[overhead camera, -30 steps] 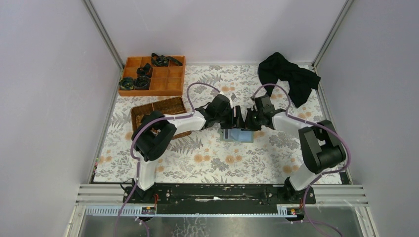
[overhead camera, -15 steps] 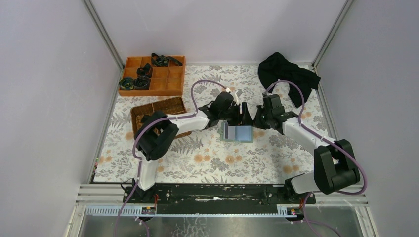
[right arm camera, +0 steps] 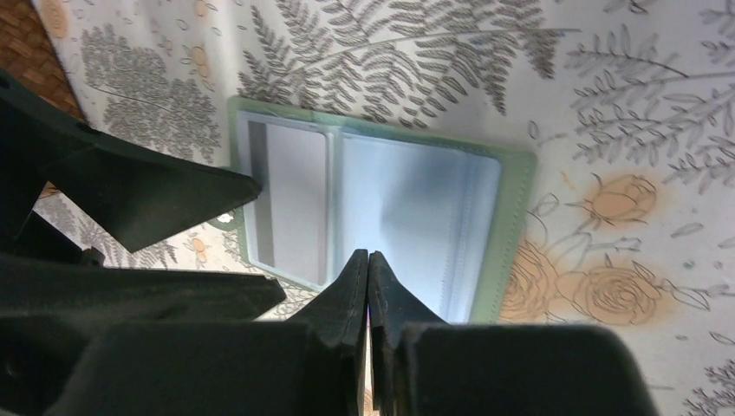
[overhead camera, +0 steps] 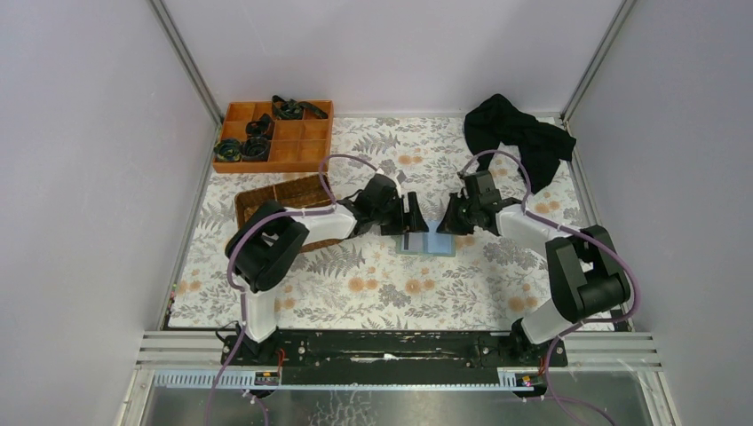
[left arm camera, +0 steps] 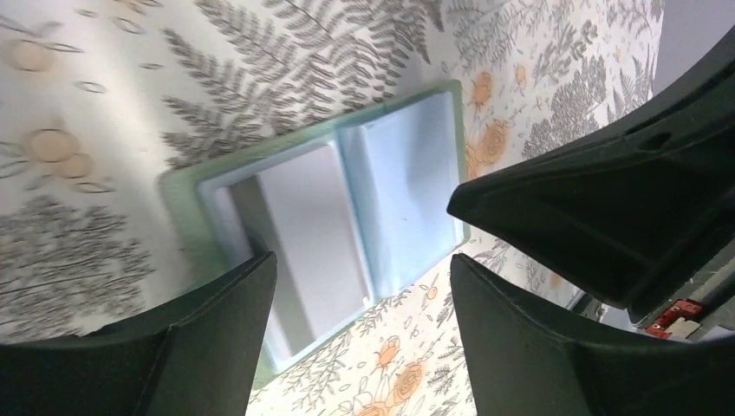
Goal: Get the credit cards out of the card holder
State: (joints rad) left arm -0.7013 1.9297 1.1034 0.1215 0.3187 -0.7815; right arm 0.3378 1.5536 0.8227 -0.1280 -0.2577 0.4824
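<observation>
Card holder (right arm camera: 416,199) lies open, left hand (left arm camera: 362,260) spread wide above it, right hand (right arm camera: 369,256) pinched shut.

open wallet at mid-tabletop

the grey-green folding card holder (overhead camera: 427,243) lies opened flat mid-tabletop (overhead camera: 391,284), a pale plastic card (left arm camera: 312,225) in its left half. left claw (overhead camera: 415,219) and right claw (overhead camera: 446,221) hang side by side over its far edge. orange divided tray (overhead camera: 275,153) sits far left, brown wicker basket (overhead camera: 297,191) before it, black cloth (overhead camera: 519,138) far right.

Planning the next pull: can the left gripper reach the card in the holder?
Probably yes: the holder lies open, the left gripper hangs open over the card, and the shut right gripper is at the fold.
</observation>
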